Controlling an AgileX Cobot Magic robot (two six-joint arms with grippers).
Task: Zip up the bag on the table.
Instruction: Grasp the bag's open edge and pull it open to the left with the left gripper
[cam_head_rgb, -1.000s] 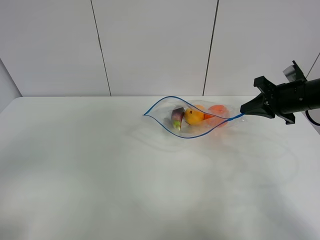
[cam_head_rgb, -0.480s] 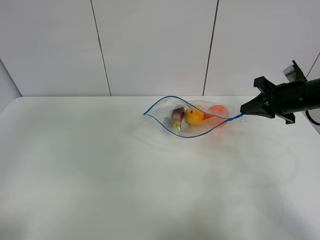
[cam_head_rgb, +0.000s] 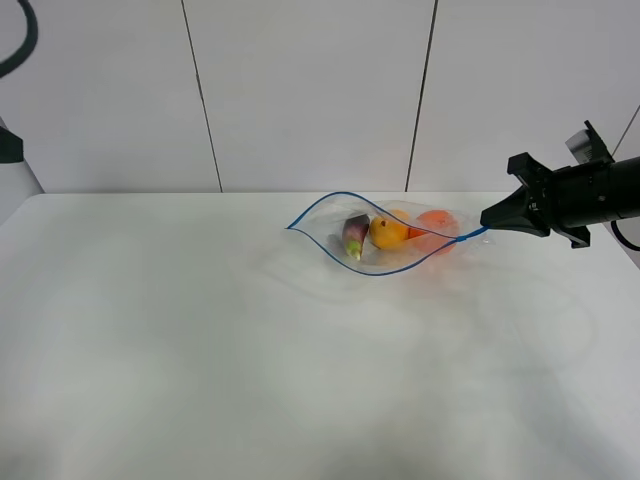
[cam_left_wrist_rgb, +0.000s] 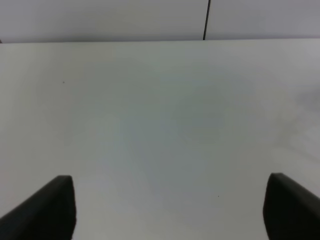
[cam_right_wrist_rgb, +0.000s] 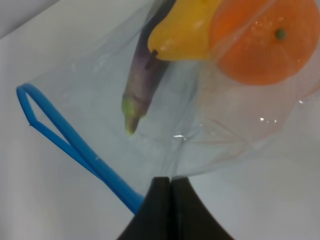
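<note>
The right gripper (cam_head_rgb: 487, 222) is clenching the blue zipper end of the bag (cam_head_rgb: 328, 232), which is lying agape near the table's (cam_head_rgb: 200, 350) far edge, the pinched spot hidden. The left gripper (cam_left_wrist_rgb: 170, 207) is hanging released over the table, its fingers cut off.

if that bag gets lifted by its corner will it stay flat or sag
Probably sag: the bag is thin clear film, wrinkled where the right tool pinches it. Its mouth gapes, so the round orange and pear would likely roll and shift the weight.
</note>
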